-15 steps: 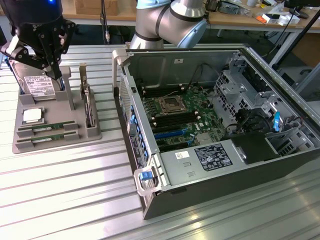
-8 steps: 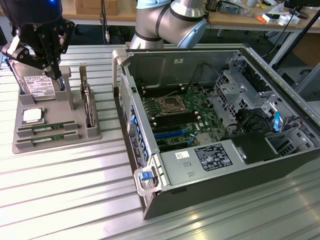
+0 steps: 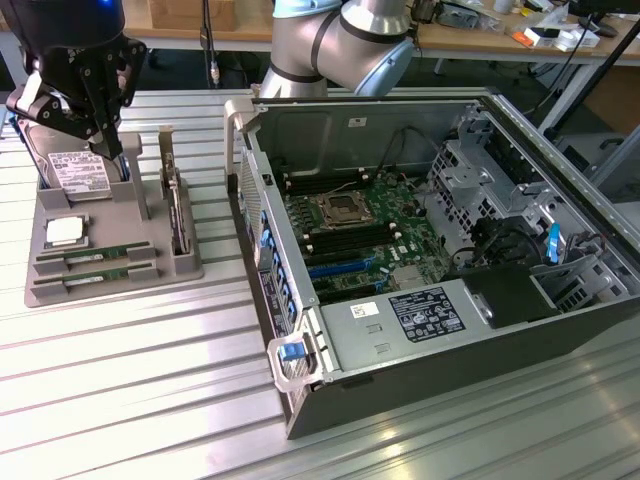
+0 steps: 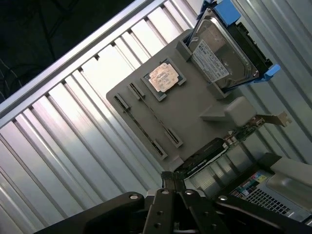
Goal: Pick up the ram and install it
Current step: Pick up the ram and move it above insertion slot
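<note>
Two ram sticks [image 3: 96,256] [image 3: 92,277] lie side by side in slots at the front of a grey holder [image 3: 140,240] on the exterior view's left. In the wrist view, both ram sticks [image 4: 140,127] [image 4: 155,115] appear edge-on in the same grey holder [image 4: 195,112]. My black gripper [image 3: 110,148] hangs above the back of the holder, near the hard drive [image 3: 75,170], some way behind the ram. Its fingers [image 4: 168,187] are shut with nothing between them.
The holder also carries a silver processor chip [image 3: 63,232] and an upright expansion card [image 3: 178,215]. The open computer case [image 3: 560,330] stands to the exterior view's right, with its motherboard [image 3: 350,225] and memory slots [image 3: 345,268] exposed. All of this rests on a ribbed metal table [image 3: 120,390].
</note>
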You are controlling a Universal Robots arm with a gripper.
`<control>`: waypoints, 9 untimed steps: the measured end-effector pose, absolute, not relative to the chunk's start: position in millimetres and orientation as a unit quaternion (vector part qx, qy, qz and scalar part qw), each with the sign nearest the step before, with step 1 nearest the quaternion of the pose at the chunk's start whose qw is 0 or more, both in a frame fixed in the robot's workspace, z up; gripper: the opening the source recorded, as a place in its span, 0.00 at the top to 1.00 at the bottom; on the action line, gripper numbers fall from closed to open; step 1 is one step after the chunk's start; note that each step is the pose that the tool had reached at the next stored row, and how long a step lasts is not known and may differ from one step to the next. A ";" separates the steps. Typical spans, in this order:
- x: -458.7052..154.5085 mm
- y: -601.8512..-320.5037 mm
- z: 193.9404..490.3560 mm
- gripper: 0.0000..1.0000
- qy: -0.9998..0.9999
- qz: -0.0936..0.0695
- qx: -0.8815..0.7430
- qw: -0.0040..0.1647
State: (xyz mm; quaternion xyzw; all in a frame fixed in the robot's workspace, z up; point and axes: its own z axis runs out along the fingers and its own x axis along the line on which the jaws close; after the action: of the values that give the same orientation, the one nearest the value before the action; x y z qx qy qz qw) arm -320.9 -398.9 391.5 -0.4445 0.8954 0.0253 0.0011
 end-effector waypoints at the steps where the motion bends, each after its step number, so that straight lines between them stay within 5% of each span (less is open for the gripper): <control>1: -320.9 -398.9 391.5 0.89 0.893 0.025 -0.449 0.001; 9: -320.9 -398.9 391.5 0.89 0.880 0.025 -0.474 0.000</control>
State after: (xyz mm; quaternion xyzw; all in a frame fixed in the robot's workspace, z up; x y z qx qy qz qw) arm -320.9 -398.9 391.5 -0.4744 0.8800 0.0253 0.0002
